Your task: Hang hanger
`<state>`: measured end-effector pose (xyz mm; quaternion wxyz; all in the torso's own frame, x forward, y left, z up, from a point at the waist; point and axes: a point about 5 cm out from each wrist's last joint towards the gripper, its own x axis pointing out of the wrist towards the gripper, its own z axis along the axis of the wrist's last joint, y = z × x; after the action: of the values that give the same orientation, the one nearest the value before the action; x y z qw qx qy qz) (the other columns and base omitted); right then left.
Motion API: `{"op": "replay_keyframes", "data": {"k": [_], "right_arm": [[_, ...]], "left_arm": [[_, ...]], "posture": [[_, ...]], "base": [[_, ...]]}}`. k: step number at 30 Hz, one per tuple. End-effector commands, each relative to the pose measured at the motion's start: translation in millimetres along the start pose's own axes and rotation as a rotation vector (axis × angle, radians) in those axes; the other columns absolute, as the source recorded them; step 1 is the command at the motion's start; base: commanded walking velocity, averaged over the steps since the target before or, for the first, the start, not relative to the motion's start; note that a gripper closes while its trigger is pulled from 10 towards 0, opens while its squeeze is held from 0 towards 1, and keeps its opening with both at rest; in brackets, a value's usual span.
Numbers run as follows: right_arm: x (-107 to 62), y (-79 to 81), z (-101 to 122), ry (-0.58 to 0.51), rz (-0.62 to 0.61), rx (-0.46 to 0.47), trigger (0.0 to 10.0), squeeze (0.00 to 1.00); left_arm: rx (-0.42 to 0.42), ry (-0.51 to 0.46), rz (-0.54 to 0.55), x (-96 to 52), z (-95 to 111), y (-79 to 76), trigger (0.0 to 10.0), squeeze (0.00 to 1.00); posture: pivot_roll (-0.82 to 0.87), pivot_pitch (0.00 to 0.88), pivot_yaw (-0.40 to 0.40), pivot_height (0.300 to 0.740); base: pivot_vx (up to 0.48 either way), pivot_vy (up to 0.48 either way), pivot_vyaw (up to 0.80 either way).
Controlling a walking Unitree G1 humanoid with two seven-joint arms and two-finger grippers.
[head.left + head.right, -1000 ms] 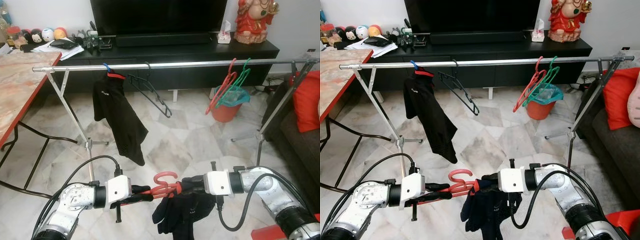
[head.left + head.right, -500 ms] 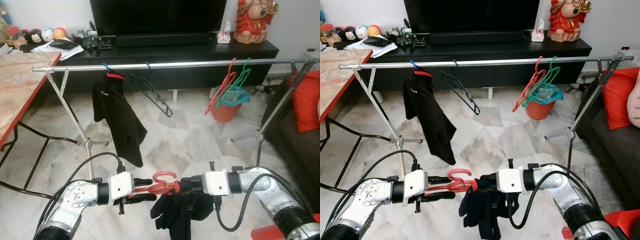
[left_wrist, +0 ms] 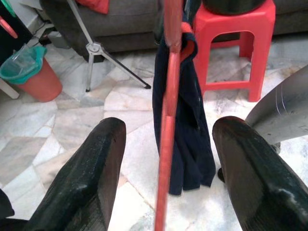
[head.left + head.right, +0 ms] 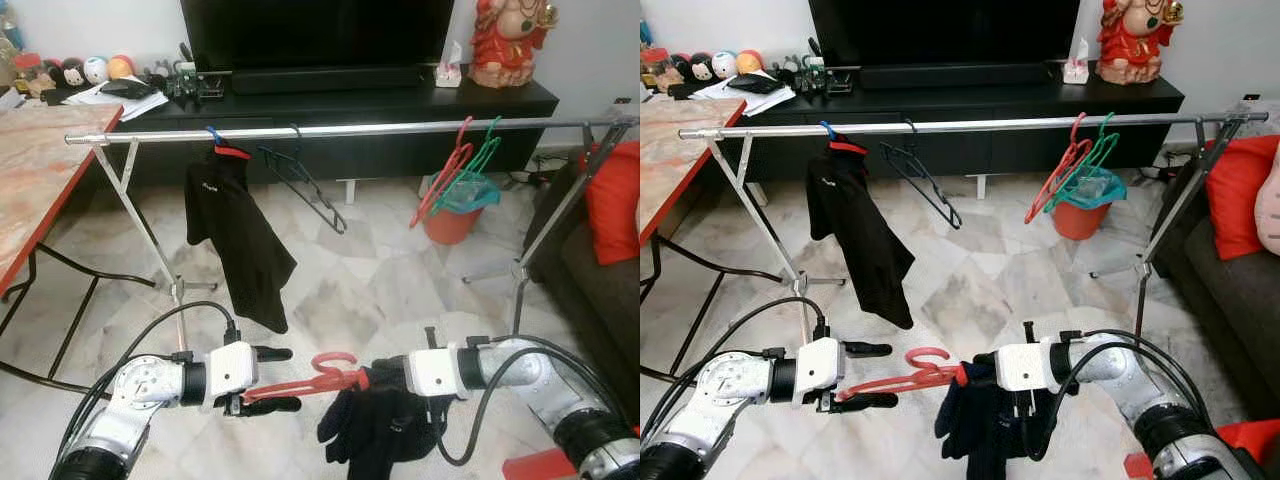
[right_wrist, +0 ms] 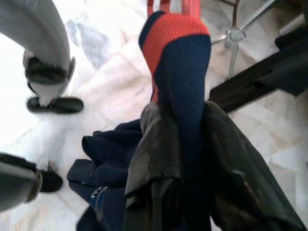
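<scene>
Down low in front of the robot, the red hanger [image 4: 300,381] sits almost level between the two arms, its hook [image 4: 333,359] curling upward near the middle. The left hand [image 4: 275,379] has its fingers spread wide apart, one above and one below the hanger's arm, and in the left wrist view the red bar runs straight down the gap without touching either black finger [image 3: 84,183]. The right hand [image 4: 385,378] is clamped tight on the other end, pinching the red-collared neck of the navy garment [image 4: 385,425] against the hanger; that garment droops in a bunch beneath it, above the marble floor [image 4: 370,270]. Beyond, the metal clothes rail [image 4: 350,128] stretches across the room on its folding legs. On it, toward the left end, a black shirt [image 4: 237,235] hangs from a blue hanger, and just beside it a bare black hanger [image 4: 305,185] dangles at a tilt. Toward the right end a red and a green hanger [image 4: 455,165] hang together, in front of an orange bin [image 4: 450,215] on the floor. A marble-topped table [image 4: 40,170] stands along the left edge, a red cushion [image 4: 612,200] at the right.
</scene>
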<state>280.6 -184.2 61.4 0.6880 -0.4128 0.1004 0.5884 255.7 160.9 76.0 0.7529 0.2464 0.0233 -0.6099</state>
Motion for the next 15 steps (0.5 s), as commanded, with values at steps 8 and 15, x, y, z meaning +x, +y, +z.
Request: {"op": "replay_keyframes", "data": {"k": [8, 15], "right_arm": [[-13.6, -35.9, -26.9, 0.256, -0.390, 0.161, 0.0, 0.00], [-18.7, -50.4, -28.2, 0.216, -0.704, 0.327, 0.0, 0.00]], "left_arm": [[-0.011, 0.029, 0.318, -22.7, -3.4, 32.3, 10.0, 0.00], [-0.132, 0.020, 0.758, -39.3, -15.4, 42.4, 10.0, 0.00]], "posture": [[-0.07, 0.000, 0.036, 0.740], [-0.06, 0.000, 0.025, 0.740]], "base": [[0.000, 0.000, 0.00], [0.000, 0.000, 0.00]]}}
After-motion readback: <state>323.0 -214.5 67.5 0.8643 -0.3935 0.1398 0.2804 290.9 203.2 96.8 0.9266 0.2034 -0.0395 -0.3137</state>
